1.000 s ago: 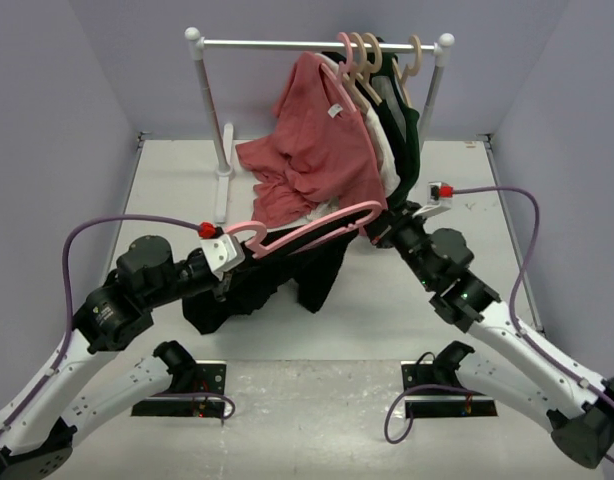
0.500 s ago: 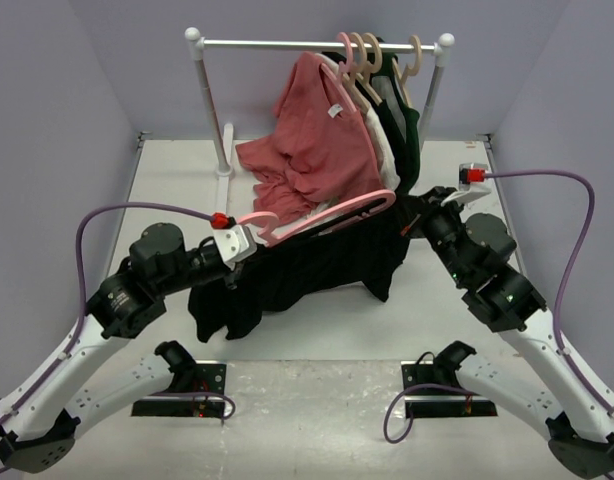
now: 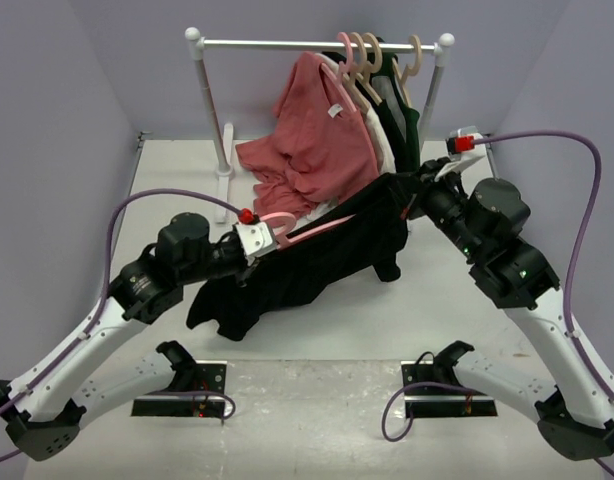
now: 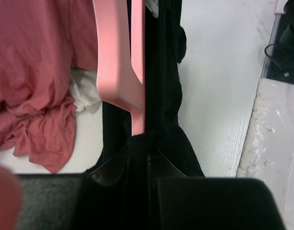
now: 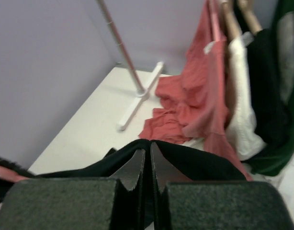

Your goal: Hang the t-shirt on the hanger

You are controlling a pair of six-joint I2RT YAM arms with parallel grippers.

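Observation:
The pink hanger is held slanting above the table, and my left gripper is shut on it near its hook. The black t-shirt drapes along the hanger and hangs down toward the table at the left. My right gripper is shut on the shirt's upper right edge, holding it raised. In the left wrist view the hanger runs down into the left gripper, with black cloth beside it. In the right wrist view the right gripper pinches a fold of the t-shirt.
A white clothes rail stands at the back with a salmon-red shirt, a white garment, a dark green garment and beige hangers on it. The rail's foot rests on the table. Purple walls close in both sides.
My right gripper has risen and pulled the t-shirt up and back to the right, stretching it along the hanger. My left arm has carried the hanger to the right and forward.

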